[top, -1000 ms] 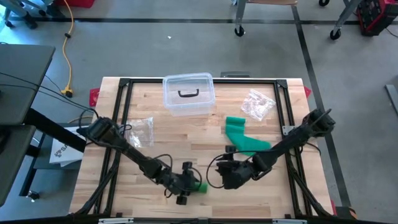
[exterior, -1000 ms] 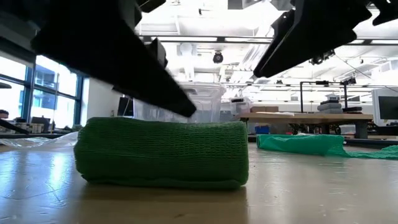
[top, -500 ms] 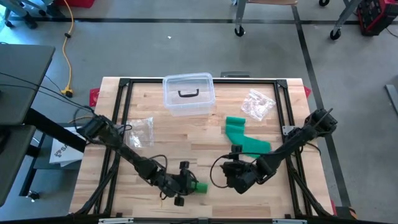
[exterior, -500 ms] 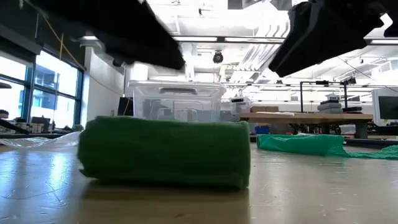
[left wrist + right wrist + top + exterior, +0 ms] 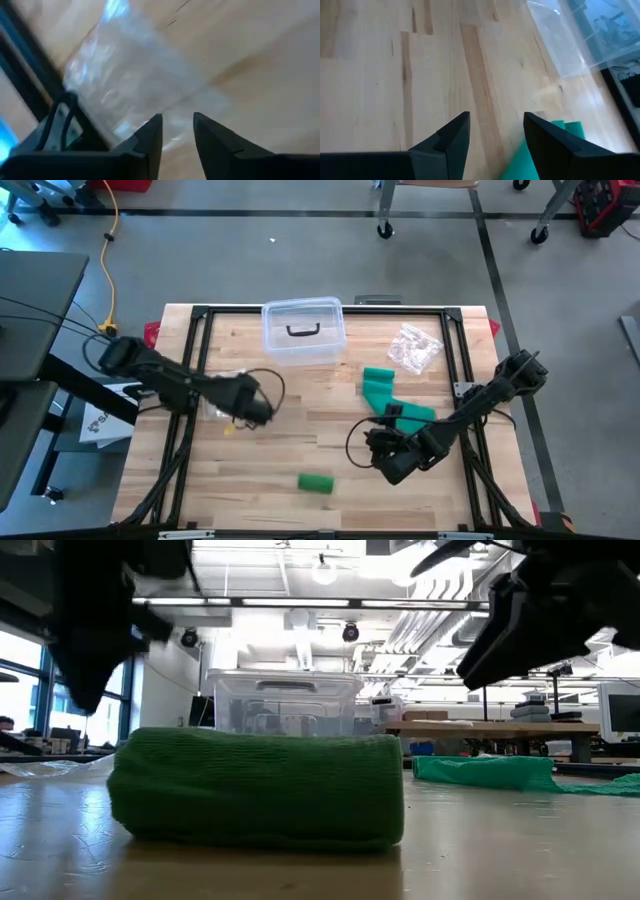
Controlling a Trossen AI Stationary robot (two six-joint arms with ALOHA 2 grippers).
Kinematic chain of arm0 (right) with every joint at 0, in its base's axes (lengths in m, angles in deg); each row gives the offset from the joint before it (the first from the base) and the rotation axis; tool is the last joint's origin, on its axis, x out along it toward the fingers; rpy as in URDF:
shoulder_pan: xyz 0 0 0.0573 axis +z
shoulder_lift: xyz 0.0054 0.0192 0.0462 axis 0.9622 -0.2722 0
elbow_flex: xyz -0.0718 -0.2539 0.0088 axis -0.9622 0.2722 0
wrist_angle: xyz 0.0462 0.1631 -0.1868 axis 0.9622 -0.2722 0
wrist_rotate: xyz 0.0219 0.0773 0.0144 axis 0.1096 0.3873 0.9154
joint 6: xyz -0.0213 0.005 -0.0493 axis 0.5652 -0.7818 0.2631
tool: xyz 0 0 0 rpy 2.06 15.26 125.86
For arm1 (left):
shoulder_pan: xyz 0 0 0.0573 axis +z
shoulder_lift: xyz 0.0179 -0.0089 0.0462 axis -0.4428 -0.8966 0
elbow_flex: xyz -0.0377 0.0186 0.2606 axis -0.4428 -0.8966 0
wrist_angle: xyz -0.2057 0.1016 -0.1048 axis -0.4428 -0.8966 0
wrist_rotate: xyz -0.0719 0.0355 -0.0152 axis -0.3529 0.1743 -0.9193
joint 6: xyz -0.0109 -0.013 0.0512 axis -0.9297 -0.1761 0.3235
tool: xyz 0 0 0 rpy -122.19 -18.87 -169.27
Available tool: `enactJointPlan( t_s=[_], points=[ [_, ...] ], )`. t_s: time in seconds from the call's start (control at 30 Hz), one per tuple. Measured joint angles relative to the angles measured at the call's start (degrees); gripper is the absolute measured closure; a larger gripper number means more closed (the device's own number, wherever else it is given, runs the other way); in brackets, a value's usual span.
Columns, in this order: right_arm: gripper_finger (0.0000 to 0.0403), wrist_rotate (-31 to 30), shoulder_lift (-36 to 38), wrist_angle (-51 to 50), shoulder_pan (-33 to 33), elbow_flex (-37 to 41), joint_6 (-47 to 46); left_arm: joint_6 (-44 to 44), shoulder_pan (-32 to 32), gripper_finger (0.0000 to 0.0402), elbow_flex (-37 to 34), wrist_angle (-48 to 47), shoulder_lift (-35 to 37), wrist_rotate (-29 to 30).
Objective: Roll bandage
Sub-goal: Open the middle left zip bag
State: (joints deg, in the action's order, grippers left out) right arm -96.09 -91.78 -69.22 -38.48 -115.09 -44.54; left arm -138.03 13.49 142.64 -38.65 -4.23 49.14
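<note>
My left gripper (image 5: 262,411) has let go and swung back over the plastic bag (image 5: 228,393) — jaws narrowly parted, empty — leaving the rolled bandage (image 5: 316,482) alone near the front edge; right gripper (image 5: 385,452) open, nearby.

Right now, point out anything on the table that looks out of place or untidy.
One green bandage lies neatly rolled near the front edge. A second green bandage sprawls unrolled and crooked right of centre, beside the right gripper. Nothing looks spilled or damaged.
</note>
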Motion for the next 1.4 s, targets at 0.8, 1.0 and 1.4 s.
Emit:
enactJointPlan(
  t_s=[0.8,1.0,1.4],
  points=[
    [0.0226,-9.47,4.24,0.07,5.92,0.55,-1.5,13.97,-0.9,0.04,7.14,24.34,-0.68,-0.43],
    [0.0226,9.82,4.07,8.22,1.95,0.55,10.08,29.22,-5.05,0.0383,0.66,25.89,-1.26,-10.41],
    [0.0226,16.92,4.11,18.17,-3.49,0.52,22.67,24.57,-4.5,0.0386,-8.49,77.52,-11.14,-9.66]
  ],
)
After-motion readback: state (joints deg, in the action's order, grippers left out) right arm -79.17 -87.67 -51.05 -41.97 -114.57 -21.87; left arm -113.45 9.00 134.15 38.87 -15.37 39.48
